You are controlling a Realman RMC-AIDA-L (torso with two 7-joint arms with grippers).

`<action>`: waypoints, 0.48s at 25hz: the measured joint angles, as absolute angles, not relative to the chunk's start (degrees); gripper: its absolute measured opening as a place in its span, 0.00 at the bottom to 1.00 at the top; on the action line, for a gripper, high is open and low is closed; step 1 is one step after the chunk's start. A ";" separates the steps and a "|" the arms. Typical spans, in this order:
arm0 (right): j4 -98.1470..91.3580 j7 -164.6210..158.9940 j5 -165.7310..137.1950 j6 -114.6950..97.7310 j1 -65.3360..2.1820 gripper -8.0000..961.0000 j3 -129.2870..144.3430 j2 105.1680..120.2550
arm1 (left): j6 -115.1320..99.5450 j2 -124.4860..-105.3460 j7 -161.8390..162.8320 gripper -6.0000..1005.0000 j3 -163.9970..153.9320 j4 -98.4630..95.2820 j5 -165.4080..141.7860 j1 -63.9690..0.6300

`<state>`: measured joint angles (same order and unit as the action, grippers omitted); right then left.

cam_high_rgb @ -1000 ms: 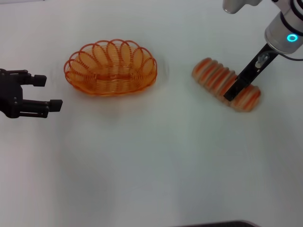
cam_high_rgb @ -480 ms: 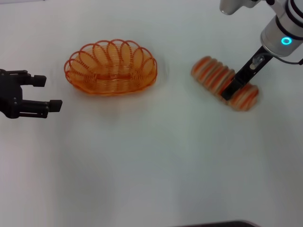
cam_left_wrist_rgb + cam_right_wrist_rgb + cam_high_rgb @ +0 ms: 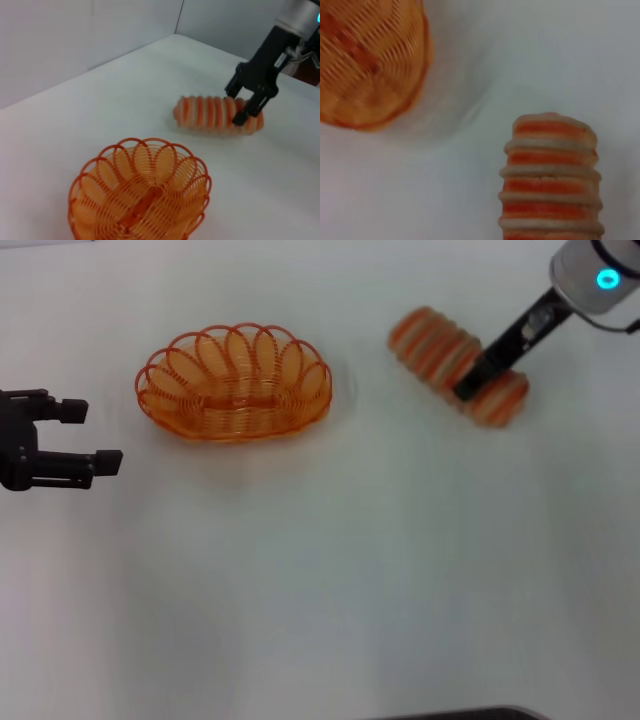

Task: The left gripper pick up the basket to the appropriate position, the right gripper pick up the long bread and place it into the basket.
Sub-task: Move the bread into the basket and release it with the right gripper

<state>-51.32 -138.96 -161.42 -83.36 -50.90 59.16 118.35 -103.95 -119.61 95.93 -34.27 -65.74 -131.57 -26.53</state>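
Note:
The orange wire basket [image 3: 240,426] stands on the white table at the middle left, with nothing in it; it also shows in the left wrist view [image 3: 82,210] and the right wrist view [image 3: 365,65]. My left gripper [image 3: 95,436] hangs open to the basket's left, apart from it. The long bread [image 3: 428,343], striped orange-red and beige, is at the far right. My right gripper [image 3: 468,390] is shut across its middle and holds it just off the table. The left wrist view shows the bread [image 3: 205,112] in that gripper [image 3: 239,107]. Below the right wrist, one end of the bread [image 3: 550,180] shows.
The white table [image 3: 330,570] stretches wide between the basket and the bread and toward the front. A pale wall [image 3: 75,35] rises behind the table's far edge.
My right gripper has carried the long bread up and toward the left, away from where it lay. The left gripper has drifted slightly left. The basket has stayed put.

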 joint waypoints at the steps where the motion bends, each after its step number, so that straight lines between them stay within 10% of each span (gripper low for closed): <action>1: -51.79 -138.45 -159.73 -83.66 -51.18 0.67 59.02 117.73 | -104.19 -119.54 95.93 0.85 -33.84 -65.85 -131.57 -26.53; 12: -52.66 -120.25 -143.03 -91.57 -58.46 0.58 54.71 111.36 | -109.15 -119.06 96.43 0.85 -32.35 -67.22 -131.34 -26.89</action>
